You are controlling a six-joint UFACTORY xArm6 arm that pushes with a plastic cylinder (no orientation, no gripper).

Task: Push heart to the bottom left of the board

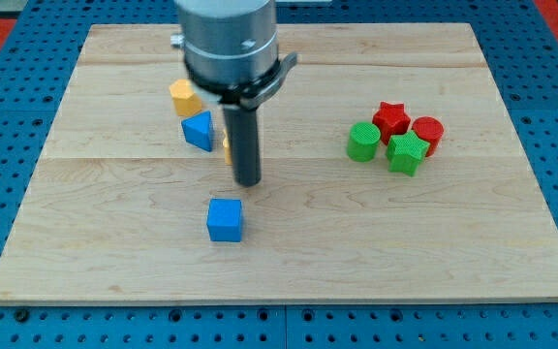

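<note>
Camera view: my tip (248, 182), a jawless rod gripping nothing, half hides a yellow block (226, 146), likely the heart, on its left, near the middle of the board (85, 262).

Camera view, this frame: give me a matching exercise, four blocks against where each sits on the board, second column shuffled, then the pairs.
Column one:
1. blue cube
2. red star
3. yellow block
4. green star

Column two:
A. top of the cluster at the view's right
B. alone, below my tip
C. just above the other blue block
D. bottom of the cluster at the view's right

Pairs: 1-B, 2-A, 3-C, 4-D
</note>
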